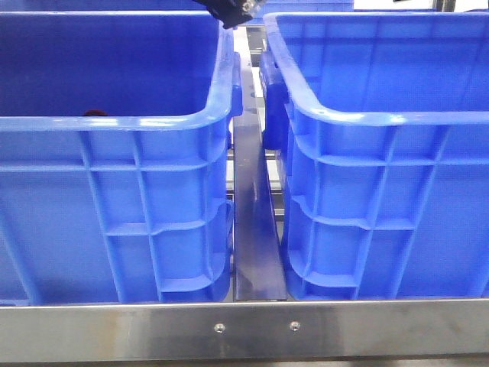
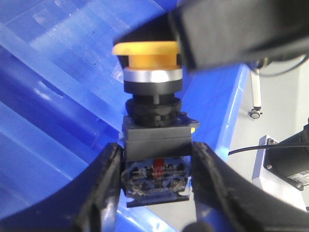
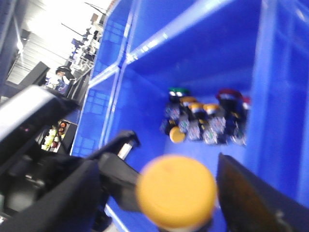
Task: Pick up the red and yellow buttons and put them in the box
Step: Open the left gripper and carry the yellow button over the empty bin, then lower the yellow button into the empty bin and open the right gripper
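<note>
My left gripper point(image 2: 157, 169) is shut on the black base of the yellow button point(image 2: 145, 48), holding it cap up over a blue crate point(image 2: 53, 96). The yellow cap point(image 3: 176, 191) sits between my right gripper's point(image 3: 166, 195) spread fingers, with a gap on each side. One right finger point(image 2: 227, 34) shows beside the cap in the left wrist view. A red-capped button point(image 3: 229, 94) lies in a pile of buttons on the floor of a crate point(image 3: 193, 43). I cannot tell which of the two crates, left point(image 1: 114, 191) or right point(image 1: 382, 191), is the box.
The two crates stand side by side with a narrow metal strip point(image 1: 256, 229) between them and a steel rail point(image 1: 244, 329) in front. The pile also holds green point(image 3: 177, 92) and yellow-capped buttons. Dark arm parts point(image 1: 229, 11) hang above the crates' inner rims.
</note>
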